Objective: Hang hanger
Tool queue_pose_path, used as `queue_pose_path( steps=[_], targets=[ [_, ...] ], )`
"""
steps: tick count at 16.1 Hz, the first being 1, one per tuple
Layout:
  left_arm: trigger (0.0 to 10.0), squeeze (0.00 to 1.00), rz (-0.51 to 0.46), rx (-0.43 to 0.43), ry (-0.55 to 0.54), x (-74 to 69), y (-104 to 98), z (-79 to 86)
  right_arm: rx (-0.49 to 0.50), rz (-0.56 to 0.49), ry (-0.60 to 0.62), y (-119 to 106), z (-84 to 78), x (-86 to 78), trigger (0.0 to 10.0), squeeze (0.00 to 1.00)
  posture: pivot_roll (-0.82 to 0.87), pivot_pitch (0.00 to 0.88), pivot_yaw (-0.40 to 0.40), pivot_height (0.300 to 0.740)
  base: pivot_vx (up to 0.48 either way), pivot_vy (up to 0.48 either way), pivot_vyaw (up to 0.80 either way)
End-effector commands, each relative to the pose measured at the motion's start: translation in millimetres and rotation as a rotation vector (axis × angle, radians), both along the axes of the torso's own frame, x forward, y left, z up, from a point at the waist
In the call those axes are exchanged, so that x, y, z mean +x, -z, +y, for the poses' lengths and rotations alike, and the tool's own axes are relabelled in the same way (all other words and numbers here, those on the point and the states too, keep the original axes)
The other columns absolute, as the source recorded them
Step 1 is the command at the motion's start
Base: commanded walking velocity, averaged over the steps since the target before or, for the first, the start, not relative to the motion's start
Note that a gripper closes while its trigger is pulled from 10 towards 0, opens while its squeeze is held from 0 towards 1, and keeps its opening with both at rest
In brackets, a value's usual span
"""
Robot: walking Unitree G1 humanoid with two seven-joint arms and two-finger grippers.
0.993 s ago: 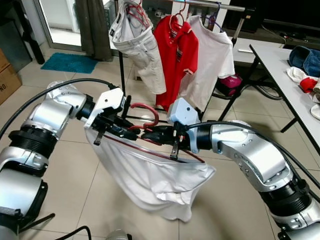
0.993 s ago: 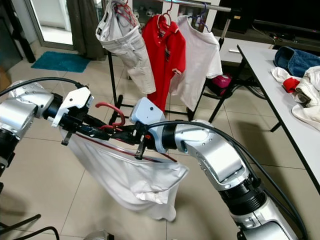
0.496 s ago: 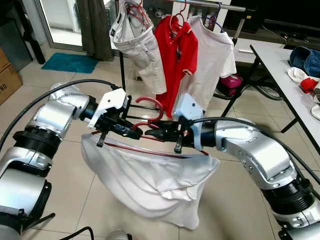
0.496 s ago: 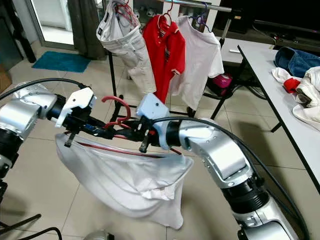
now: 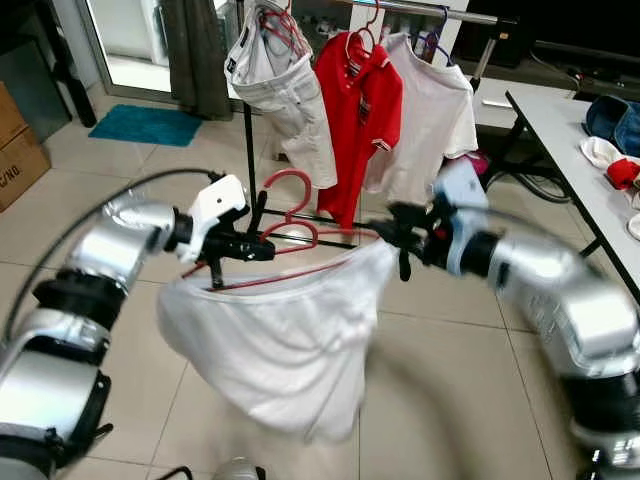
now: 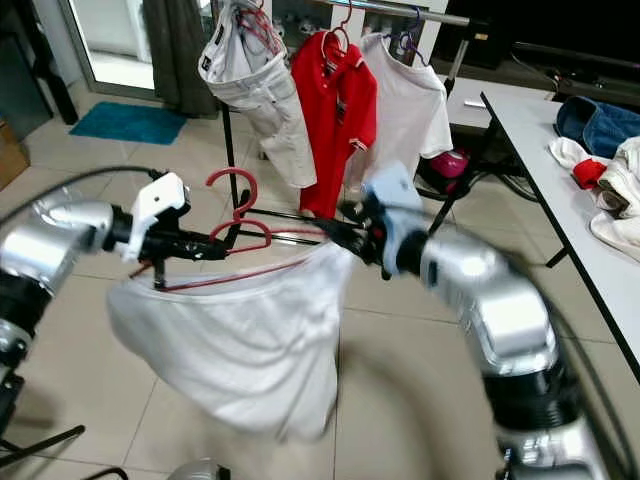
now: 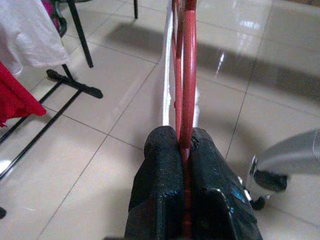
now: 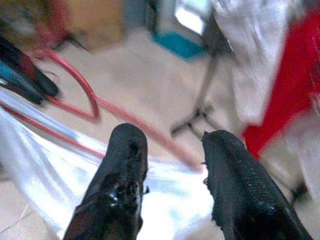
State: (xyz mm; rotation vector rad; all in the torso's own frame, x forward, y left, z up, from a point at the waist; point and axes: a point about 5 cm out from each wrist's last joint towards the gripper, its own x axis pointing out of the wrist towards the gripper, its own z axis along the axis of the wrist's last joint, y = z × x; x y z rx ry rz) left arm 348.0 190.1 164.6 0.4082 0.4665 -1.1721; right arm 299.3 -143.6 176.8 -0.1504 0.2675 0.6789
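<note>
We see one red plastic hanger (image 5: 290, 232) carrying one white cloth garment (image 5: 280, 340), held up above the tiled floor (image 5: 470, 400). Our left pincer (image 7: 184, 145) is clenched on the hanger's thin red bar. Our right pincer (image 8: 172, 165) has let go since a moment ago: its two fingers now stand apart, empty, beside the garment's far edge, and that arm has swung away, blurred. Beyond stands one metal clothes rack (image 5: 420, 12) with three hung garments; open floor lies between us and it. One white bench (image 5: 575, 140) edges our right.
</note>
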Motion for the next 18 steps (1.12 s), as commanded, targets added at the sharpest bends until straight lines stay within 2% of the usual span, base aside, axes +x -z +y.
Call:
queue_pose_path(
  steps=[1, 2, 3, 5, 7, 9, 10, 13, 17, 18],
  targets=[
    [0.0, 0.00, -0.060, -0.039, -0.007, 2.0, -11, -6.4, -0.002, 0.089, 0.083, 9, -2.4, -3.2, 10.0, 0.15, -0.06, 0.000, -0.038, 0.740, 0.000, 0.000, 0.00],
    [0.0, 0.00, -0.072, -0.052, -0.028, 0.6, -11, -7.7, 0.036, 0.162, 0.127, 20, 1.9, -6.6, 10.0, 0.00, -0.06, 0.000, -0.030, 0.740, 0.000, 0.000, 0.00],
    [0.0, 0.00, -0.075, -0.076, -0.043, -1.0, -11, -9.3, 0.022, 0.214, 0.194, 30, 4.0, -7.3, 10.0, 0.00, -0.06, 0.000, -0.029, 0.740, 0.000, 0.000, 0.00],
    [0.0, 0.00, -0.073, -0.096, -0.051, -6.3, -10, -12.0, 0.080, 0.286, 0.287, 44, 16.6, -5.6, 10.0, 0.00, -0.05, 0.000, -0.029, 0.740, 0.000, 0.000, 0.00],
    [0.0, 0.00, -0.066, -0.098, -0.055, -9.6, -9, -13.3, 0.113, 0.311, 0.401, 49, 21.0, 0.7, 10.0, 0.00, -0.04, 0.000, -0.032, 0.740, 0.000, 0.000, 0.00],
    [0.0, 0.00, -0.063, -0.098, -0.052, -11.7, -10, -15.0, 0.174, 0.313, 0.490, 48, 21.0, 8.7, 10.0, 0.00, -0.04, 0.000, -0.033, 0.740, 0.000, 0.000, 0.00],
    [0.0, 0.00, -0.064, -0.099, -0.054, -12.6, -10, -15.9, 0.242, 0.319, 0.527, 44, 21.4, 14.0, 10.0, 0.00, -0.04, 0.000, -0.033, 0.740, 0.000, 0.000, 0.00],
    [0.0, 0.00, -0.056, -0.103, -0.053, -16.0, -10, -18.5, 0.342, 0.334, 0.539, 35, 29.0, 19.8, 10.0, 0.00, -0.04, 0.000, -0.033, 0.740, 0.000, 0.000, 0.00],
    [0.0, 0.00, -0.046, -0.108, -0.038, -18.9, -11, -23.1, 0.260, 0.304, 0.597, 40, 30.8, 28.4, 10.0, 0.00, -0.04, 0.000, -0.029, 0.740, 0.000, 0.000, 0.00],
    [0.0, 0.00, -0.046, -0.108, -0.037, -19.2, -12, -23.5, 0.246, 0.301, 0.608, 41, 30.4, 29.7, 9.3, 0.00, -0.04, 0.000, -0.029, 0.740, 0.000, 0.000, 0.00]
  ],
)
